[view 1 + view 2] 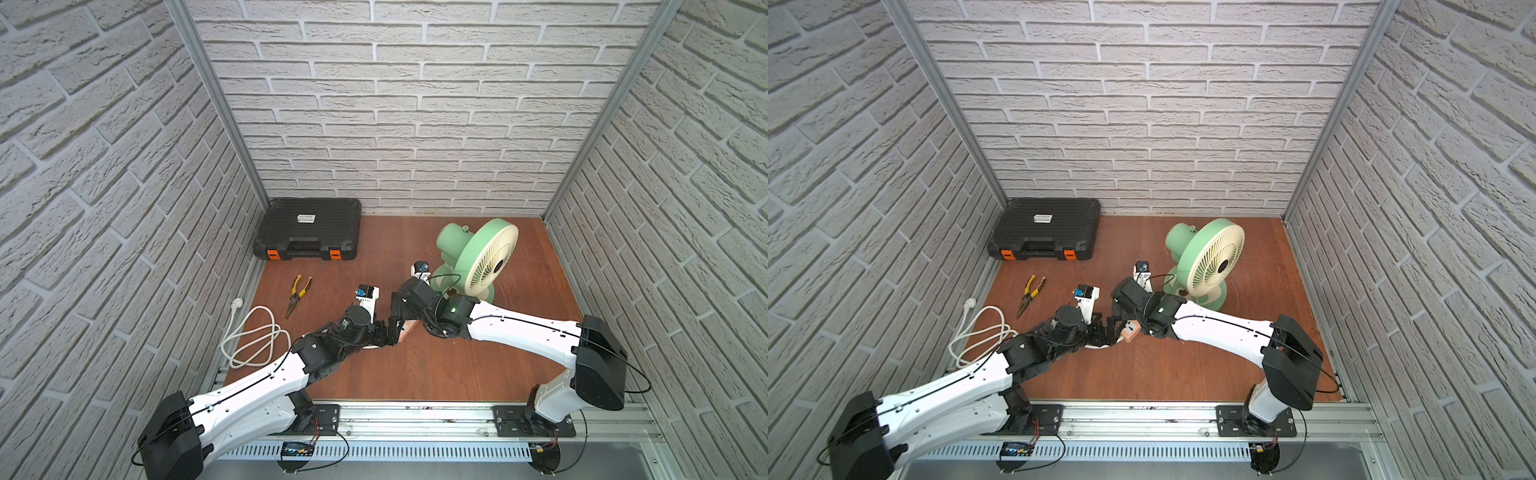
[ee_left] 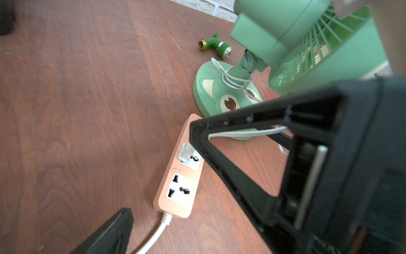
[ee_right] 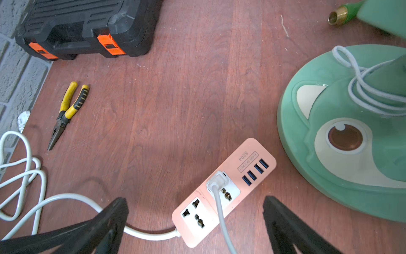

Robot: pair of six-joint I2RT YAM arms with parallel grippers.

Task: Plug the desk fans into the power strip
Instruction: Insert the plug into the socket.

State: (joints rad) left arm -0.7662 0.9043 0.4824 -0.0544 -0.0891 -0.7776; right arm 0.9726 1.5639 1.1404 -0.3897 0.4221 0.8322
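Power strip [image 3: 248, 151] lies under the right gripper [image 3: 195, 201], jaws spread — left gripper [image 2: 160, 167] likewise spread, close by

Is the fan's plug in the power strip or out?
In. The white plug sits in a socket of the power strip, next to the USB ports; the other socket is empty.

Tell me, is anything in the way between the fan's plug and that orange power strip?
Nothing visible does. The fan's white plug already sits in the power strip, in the socket beside the USB ports; the other socket is empty. The left claw and right claw stand open, holding nothing.
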